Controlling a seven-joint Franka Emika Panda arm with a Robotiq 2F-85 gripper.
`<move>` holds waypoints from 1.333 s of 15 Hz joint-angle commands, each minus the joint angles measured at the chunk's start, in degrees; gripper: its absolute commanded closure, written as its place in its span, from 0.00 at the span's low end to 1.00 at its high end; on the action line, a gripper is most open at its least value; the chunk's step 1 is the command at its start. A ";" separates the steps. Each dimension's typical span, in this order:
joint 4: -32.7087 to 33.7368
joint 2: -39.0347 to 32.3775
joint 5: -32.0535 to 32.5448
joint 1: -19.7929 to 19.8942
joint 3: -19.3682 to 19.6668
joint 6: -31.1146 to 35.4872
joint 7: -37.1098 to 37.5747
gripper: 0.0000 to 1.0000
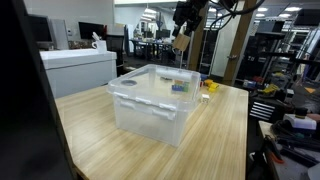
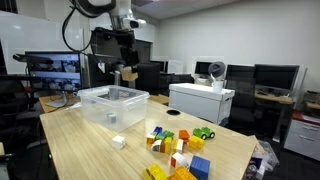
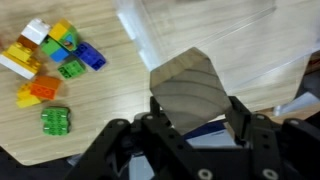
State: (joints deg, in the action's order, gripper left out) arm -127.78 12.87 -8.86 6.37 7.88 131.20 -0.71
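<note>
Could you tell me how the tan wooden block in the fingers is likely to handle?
The tan wooden block looks solid and flat-faced, so it is probably stiff and unlikely to roll. The fingers clamp two opposite corner edges, so it may sit unsteadily, and smooth wood might slip. It seems small beside the clear plastic bin, so likely light.

Office lab, shown by monitors and storage racks.
</note>
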 commanded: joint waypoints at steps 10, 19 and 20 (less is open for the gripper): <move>-9.68 1.72 -4.53 -8.25 -3.35 3.61 -7.33 0.00; -9.23 -4.69 2.58 6.13 7.00 4.77 -1.72 0.00; -9.67 -5.67 3.85 7.04 7.34 4.98 -0.65 0.00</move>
State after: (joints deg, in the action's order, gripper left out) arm -136.05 9.14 -8.18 11.19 14.96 135.45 -4.68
